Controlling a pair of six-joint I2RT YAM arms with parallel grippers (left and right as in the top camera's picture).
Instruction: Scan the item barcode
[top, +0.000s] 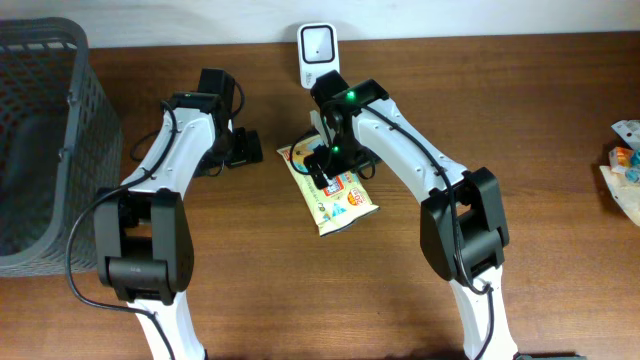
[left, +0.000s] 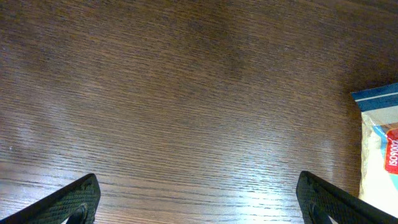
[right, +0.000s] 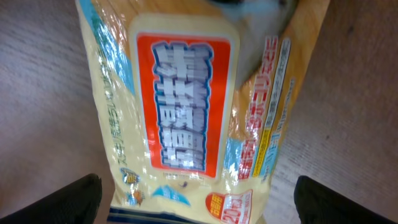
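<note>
- Right wrist view: the right gripper is seen with its jaws spread wide. One dark fingertip sits at each lower corner of the frame, and nothing is clamped between them.
- The snack packet is straddled by those jaws rather than held. Its printed face, with a red label panel, is turned up towards the camera, and no barcode can be made out on that face.
- From overhead, the same packet is seen lying flat on the table, directly under the right gripper and just in front of the white scanner at the table's far edge.
- The left gripper is likewise fully open and empty, with only bare wood between its fingertips. One corner of the packet is caught at the right edge of its view, near but not touching.
- A dark mesh basket stands well apart at the left, and other wrapped items lie at the far right.
- The step in hand is judged to be the pick-up of the packet; the scan itself is not yet done.
- For the next move, the jaws would need to be lowered and closed across the packet's width. It would then have to be lifted and turned so that the barcode, probably on the hidden underside, is presented to the scanner window.
- A thin, slippery wrapper is expected, so a firm pinch would be needed.
</note>
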